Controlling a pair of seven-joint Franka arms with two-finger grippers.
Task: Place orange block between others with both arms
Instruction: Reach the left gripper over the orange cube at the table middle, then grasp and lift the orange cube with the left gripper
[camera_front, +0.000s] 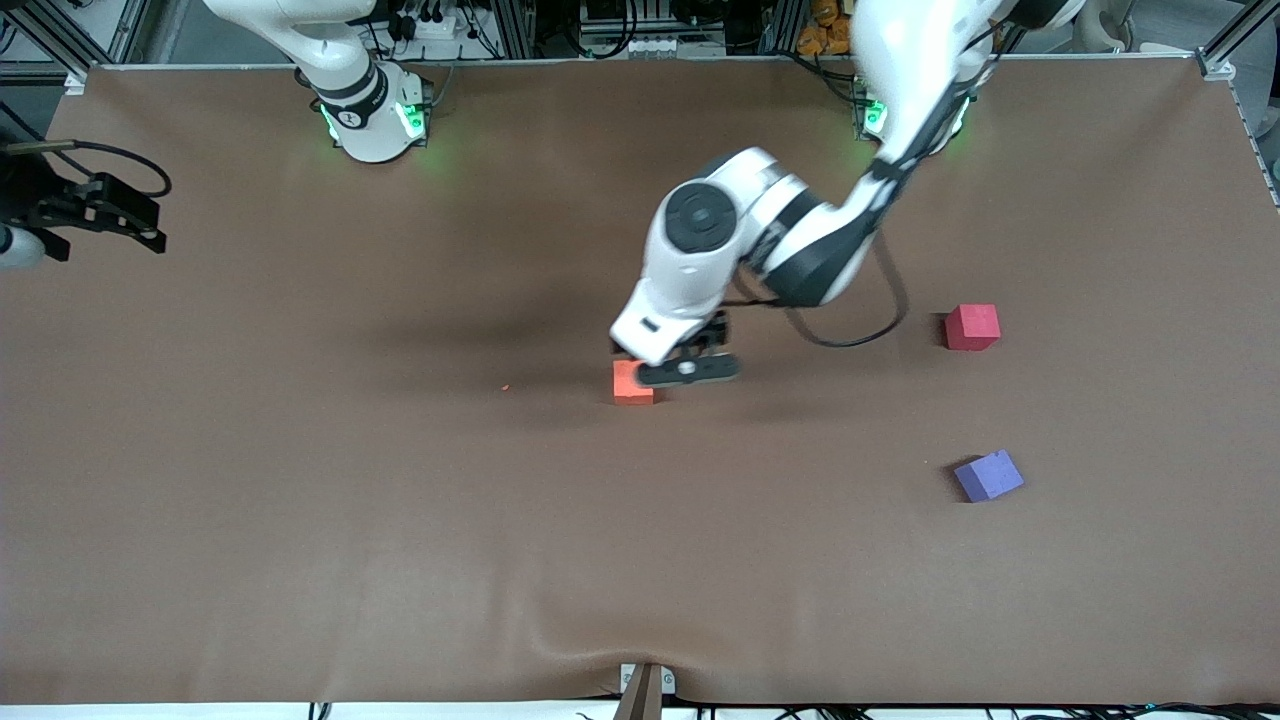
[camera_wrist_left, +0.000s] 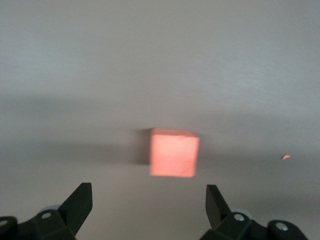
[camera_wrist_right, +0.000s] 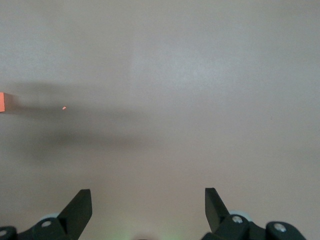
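Front view. I log the orange block (camera_front: 632, 383) near the middle of the tabletop (camera_front: 300, 500), resting flat. The left gripper (camera_front: 690, 368) hangs over it, still well above the table, with nothing between its spread fingers. The pinkish-red cube (camera_front: 972, 327) and the purple-blue cube (camera_front: 988, 476) sit toward the left arm's end of the table, well apart from the orange block, the purple-blue one closer to the front edge. The gap between the two is unfilled. The right gripper (camera_front: 100, 215) waits at the right arm's end of the table, close to that edge.

Left wrist view. The orange block (camera_wrist_left: 174, 153) lies ahead of the released fingertips (camera_wrist_left: 80, 202), not yet between them. A small orange crumb (camera_wrist_left: 285, 157) lies beside it on the cloth.

Right wrist view. The right gripper (camera_wrist_right: 147, 210) is spread wide and carries nothing; only a sliver of the orange block (camera_wrist_right: 2, 102) shows at the frame's margin.

Step in hand, as I judge it: approach for the pick. The next move calls for lowering until the fingers straddle the block, then clamping squarely on two faces.
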